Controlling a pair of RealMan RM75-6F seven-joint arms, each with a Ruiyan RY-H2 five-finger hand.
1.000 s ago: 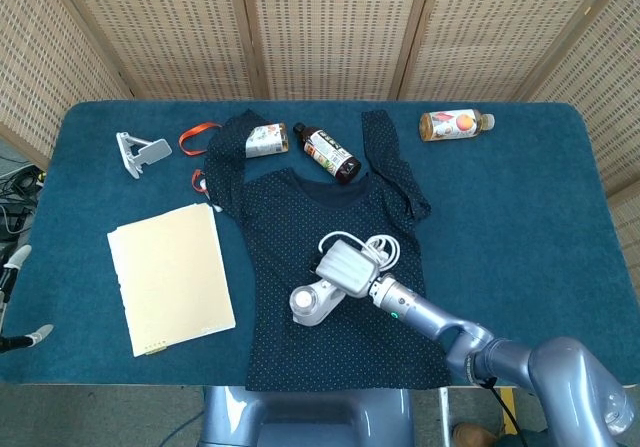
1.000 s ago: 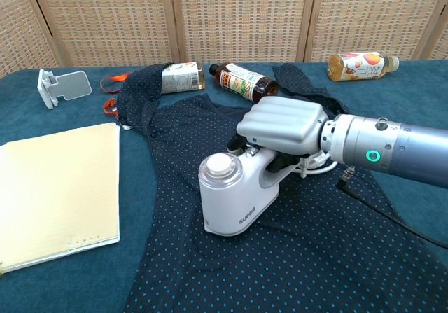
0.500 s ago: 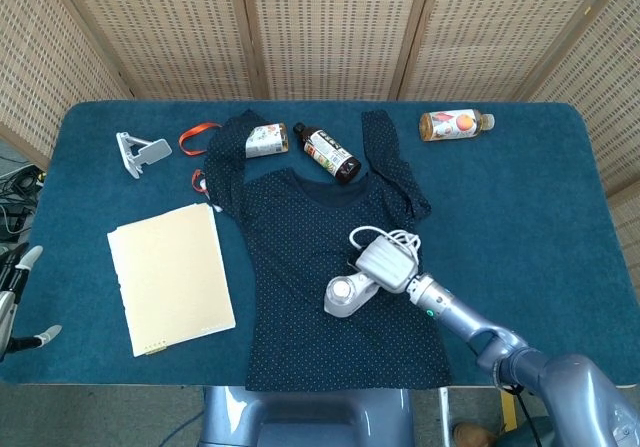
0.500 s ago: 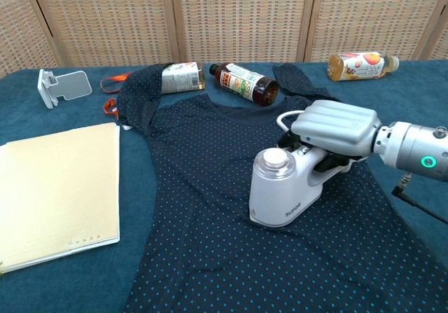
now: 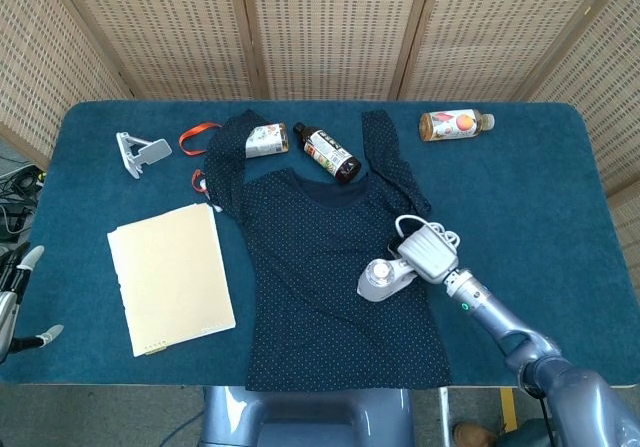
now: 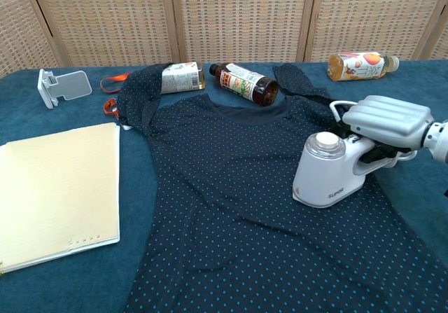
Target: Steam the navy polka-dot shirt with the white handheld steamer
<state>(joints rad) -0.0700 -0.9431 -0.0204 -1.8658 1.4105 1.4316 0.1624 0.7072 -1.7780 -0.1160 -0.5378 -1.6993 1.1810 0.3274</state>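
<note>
Head view first: your right hand (image 5: 428, 252) grips the handle of the white handheld steamer (image 5: 381, 280), fingers wrapped round it, and the steamer's head sits on the navy polka-dot shirt (image 5: 320, 267) near the shirt's right-hand edge, about level with the lower end of the sleeve. The shirt lies spread flat on the blue worktop (image 5: 540, 197), collar toward the far side, with two bottles by the neckline. For this pass, keep the head flat against the cloth and glide at an even pace; you are close to the hem of that side, so I would turn back across the body before running off onto bare worktop. Mind the coiled cord behind the hand so it does not drag folds into the sleeve. Your left hand (image 5: 15, 302) shows only at the picture's left border, reaching over the worktop's edge; its fingers look spread and hold nothing

Chest view: the right hand (image 6: 387, 120) closes over the steamer (image 6: 326, 171) from above, base resting on the shirt (image 6: 231, 208)
</note>
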